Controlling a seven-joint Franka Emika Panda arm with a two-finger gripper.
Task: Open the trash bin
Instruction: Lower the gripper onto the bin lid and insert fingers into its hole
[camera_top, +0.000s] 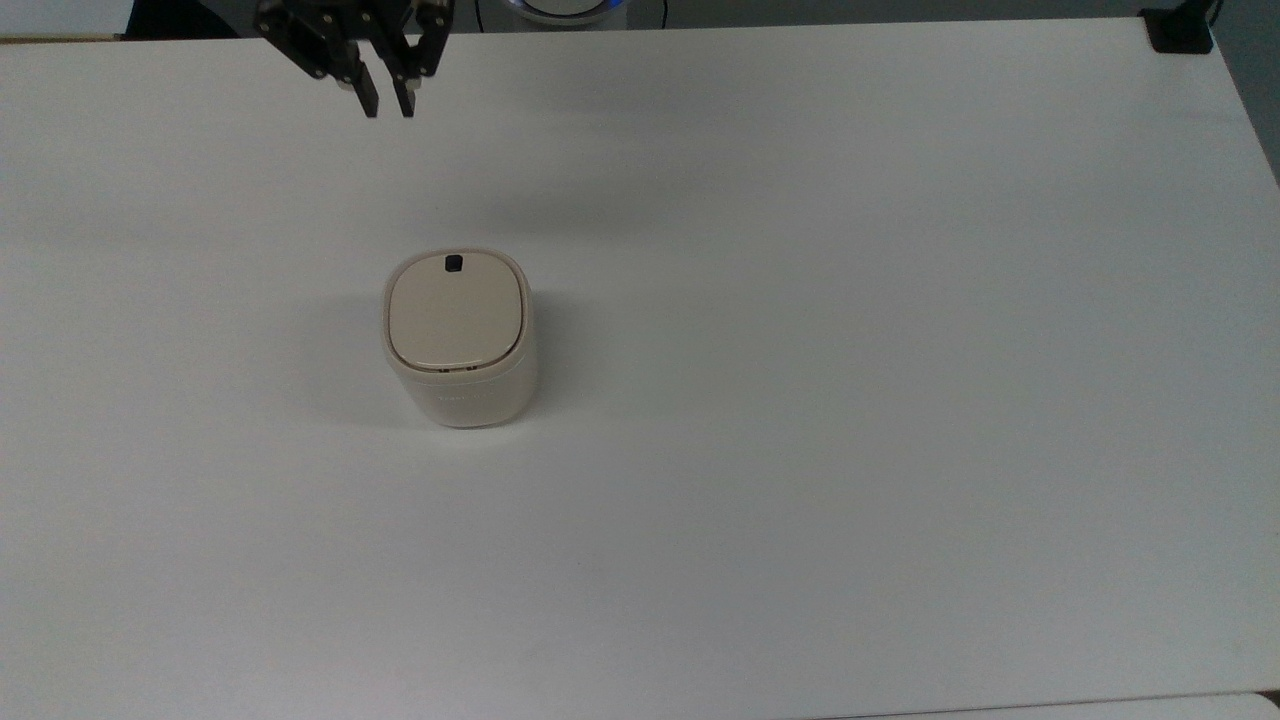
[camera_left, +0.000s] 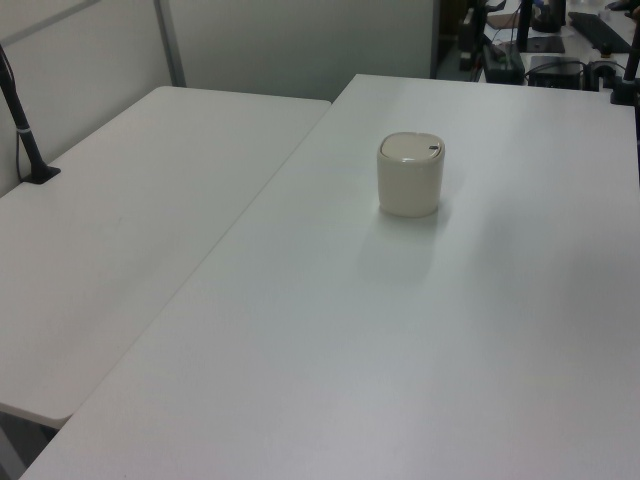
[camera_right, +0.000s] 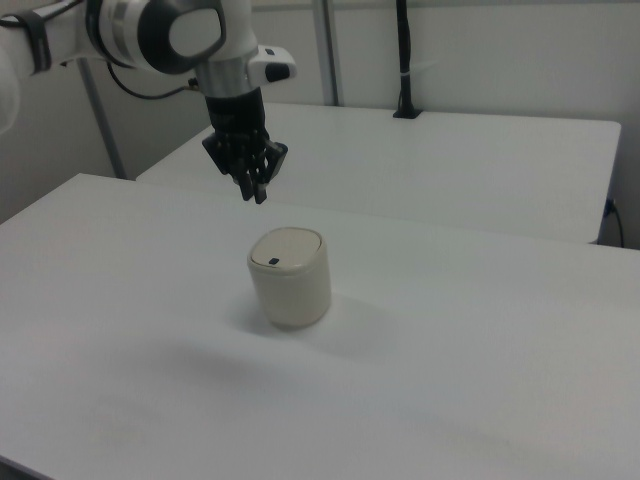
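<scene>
Trash bin (camera_top: 458, 338) stands upright on the white bench (camera_top: 850, 350), toward the top view's left of centre. Lid (camera_top: 455, 313) flat and closed; black latch button (camera_top: 453, 264) at its far edge, untouched. My gripper (camera_top: 385, 106) hangs in the air, well apart from the bin, jaws nearly together, holding nothing. Progress: 0 steps done. Left: descend, press latch, lid up.

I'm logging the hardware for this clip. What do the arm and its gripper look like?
The arm is glossy white with rounded segments and grey-black joint bands; a thin dark cable trails beside it. The gripper is all black, boxy, with two short narrow fingers.
</scene>
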